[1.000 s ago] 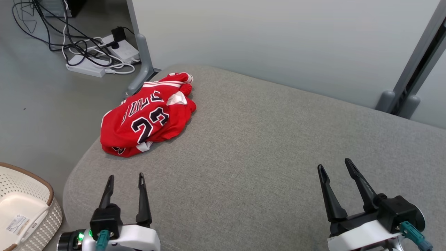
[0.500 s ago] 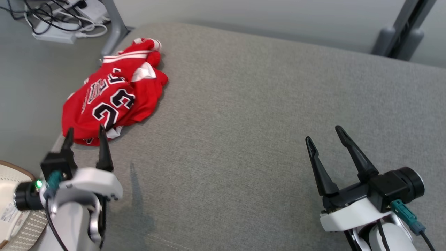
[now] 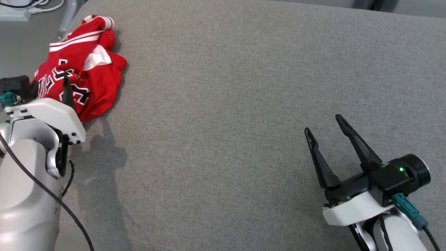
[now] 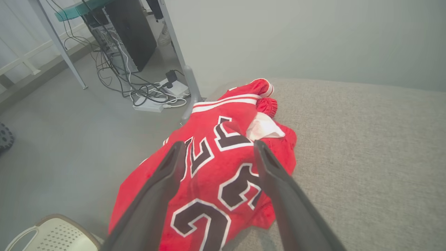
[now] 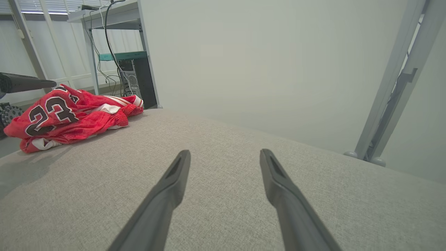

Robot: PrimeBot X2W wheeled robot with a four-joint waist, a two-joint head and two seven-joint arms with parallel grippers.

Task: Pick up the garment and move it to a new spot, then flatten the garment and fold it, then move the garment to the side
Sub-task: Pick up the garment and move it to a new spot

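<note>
The garment [image 3: 87, 66] is a red jersey with a black-and-white 23, lying crumpled at the far left corner of the grey cushioned surface [image 3: 223, 104]. My left gripper [image 3: 48, 83] hangs open just above its near part, one finger hidden behind the wrist housing. In the left wrist view the garment [image 4: 216, 170] shows between and under the spread fingers of the left gripper [image 4: 219, 143], which hold nothing. My right gripper [image 3: 323, 123] is open and empty over bare cushion at the near right, far from the garment [image 5: 69, 115]. In the right wrist view the right gripper [image 5: 225, 152] points across the cushion.
The cushion's left edge drops to the floor right beside the garment. Below it stand a white perforated basket [image 4: 52, 233], a grey metal leg [image 4: 190, 90], power strips with tangled cables [image 4: 150, 97] and a computer tower [image 4: 129, 31]. A wall and a grey frame [image 5: 393, 87] lie behind.
The head camera has tilted down, so the whole picture shifted. My left gripper has advanced from the near cushion edge to over the garment. The right gripper has moved a shorter way and come down.
</note>
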